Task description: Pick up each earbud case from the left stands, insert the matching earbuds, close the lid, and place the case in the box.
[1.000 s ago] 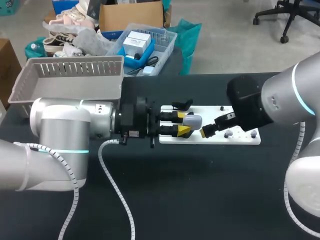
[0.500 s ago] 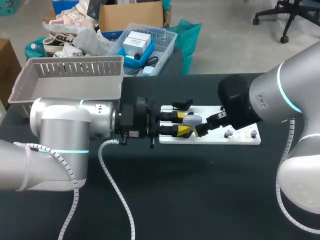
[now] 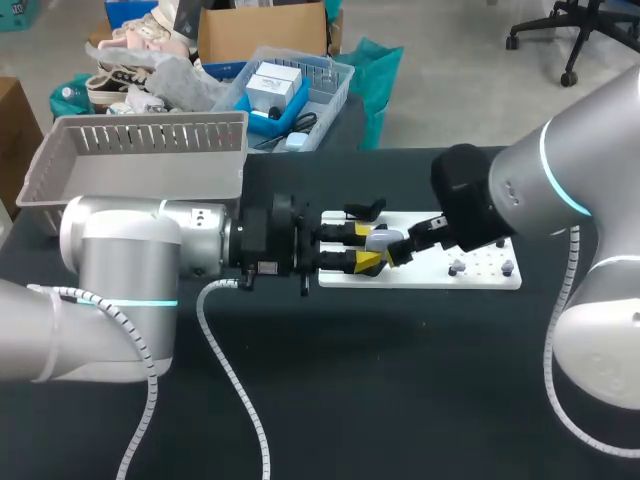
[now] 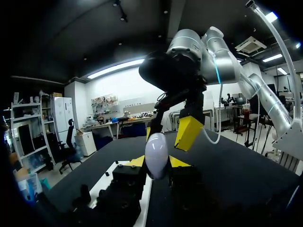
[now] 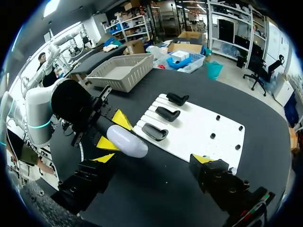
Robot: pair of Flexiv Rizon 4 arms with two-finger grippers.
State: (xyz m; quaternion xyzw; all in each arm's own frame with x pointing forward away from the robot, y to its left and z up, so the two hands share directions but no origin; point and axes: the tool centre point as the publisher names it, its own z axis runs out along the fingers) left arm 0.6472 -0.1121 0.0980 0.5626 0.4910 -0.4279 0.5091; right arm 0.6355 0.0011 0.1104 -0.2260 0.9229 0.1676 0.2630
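Note:
A pale lilac earbud case point(image 3: 385, 240) is held over the white board point(image 3: 470, 276), lid closed. My left gripper point(image 3: 367, 250) is shut on the case point(image 4: 156, 152), one yellow tip on each side of it. My right gripper point(image 3: 408, 246) hangs just right of the case, wide open and empty. In the right wrist view the case point(image 5: 127, 141) lies ahead of my right gripper point(image 5: 154, 159), nearer its left finger and touching neither. From the left wrist, the right gripper's fingertips point(image 4: 188, 132) stand just beyond the case. Three black stands point(image 5: 166, 113) on the board's left part are bare.
A grey slatted basket point(image 3: 140, 160) stands at the table's back left. Small pegs point(image 3: 456, 268) dot the right part of the white board. My left arm lies across the table's left half, its white cable point(image 3: 235, 385) trailing toward the front edge.
My right arm has moved left across the board, bringing its open gripper up close to the case. The left arm and the case have stayed still.

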